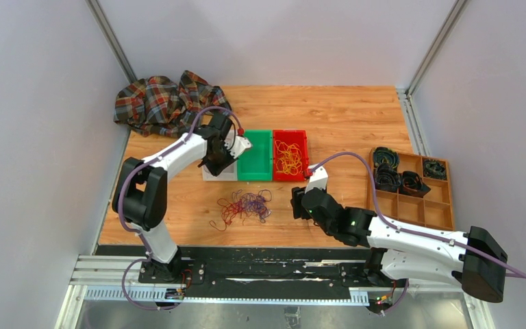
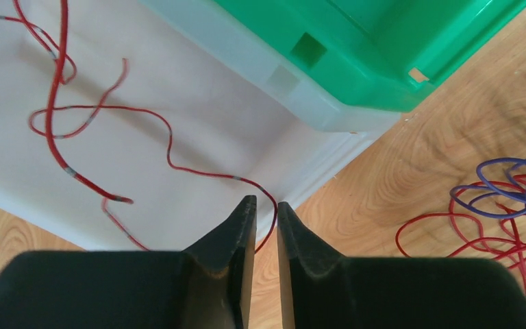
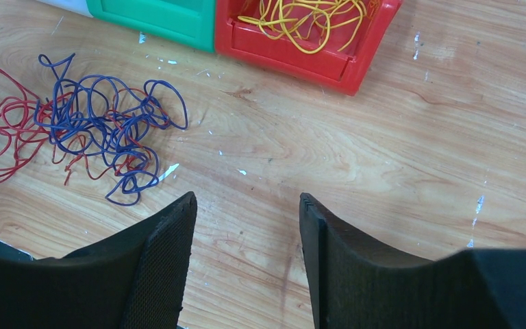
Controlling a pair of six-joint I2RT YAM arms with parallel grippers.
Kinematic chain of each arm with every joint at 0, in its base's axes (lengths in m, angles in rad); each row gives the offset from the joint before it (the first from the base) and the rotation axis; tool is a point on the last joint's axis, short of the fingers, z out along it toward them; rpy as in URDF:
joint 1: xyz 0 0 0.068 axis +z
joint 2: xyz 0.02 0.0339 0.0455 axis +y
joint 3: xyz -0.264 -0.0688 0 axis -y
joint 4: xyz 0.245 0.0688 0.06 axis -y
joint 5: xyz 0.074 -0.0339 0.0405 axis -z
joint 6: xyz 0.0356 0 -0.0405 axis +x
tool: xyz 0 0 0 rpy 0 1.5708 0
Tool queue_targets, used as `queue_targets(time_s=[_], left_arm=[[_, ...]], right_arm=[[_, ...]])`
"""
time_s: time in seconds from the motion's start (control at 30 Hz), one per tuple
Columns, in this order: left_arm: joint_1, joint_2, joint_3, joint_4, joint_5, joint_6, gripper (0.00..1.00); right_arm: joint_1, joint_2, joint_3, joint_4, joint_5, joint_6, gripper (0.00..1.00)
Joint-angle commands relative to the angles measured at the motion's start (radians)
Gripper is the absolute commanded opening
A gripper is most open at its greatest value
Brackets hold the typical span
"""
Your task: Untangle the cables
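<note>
A tangle of red and purple cables (image 1: 244,205) lies on the wooden table in front of the bins; it also shows in the right wrist view (image 3: 103,123) and the left wrist view (image 2: 507,199). Yellow cables (image 1: 289,156) (image 3: 308,17) lie in the red bin (image 1: 305,139). A single red cable (image 2: 171,154) lies looped in the white bin (image 2: 198,110) and runs over its edge into the narrow gap of my left gripper (image 2: 261,200) (image 1: 215,166), whose jaws are almost closed. My right gripper (image 3: 246,197) (image 1: 300,204) is open and empty over bare wood, right of the tangle.
A green bin (image 1: 255,164) (image 2: 356,62) stands between the white and red bins. A plaid cloth (image 1: 164,103) lies at the back left. A wooden compartment tray (image 1: 445,212) with black coiled rings (image 1: 397,178) stands at the right.
</note>
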Motion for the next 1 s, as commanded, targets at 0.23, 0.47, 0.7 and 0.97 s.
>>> queue_targets(time_s=[0.23,0.47,0.7,0.97], left_arm=[[-0.014,0.019,0.083,0.004,-0.002,0.012,0.01],[-0.016,0.075,0.14,0.006,-0.025,0.022,0.01],[-0.015,0.196,0.207,0.065,-0.026,0.008,0.01],[-0.014,0.164,0.201,0.064,-0.008,0.008,0.29]], right_arm=[[0.013,-0.016,-0.019,0.002,0.011,0.033,0.52],[0.013,-0.018,-0.023,0.005,0.017,0.035,0.5],[0.013,-0.02,-0.013,-0.011,0.019,0.032,0.49],[0.013,-0.04,-0.016,-0.023,0.029,0.031,0.5]])
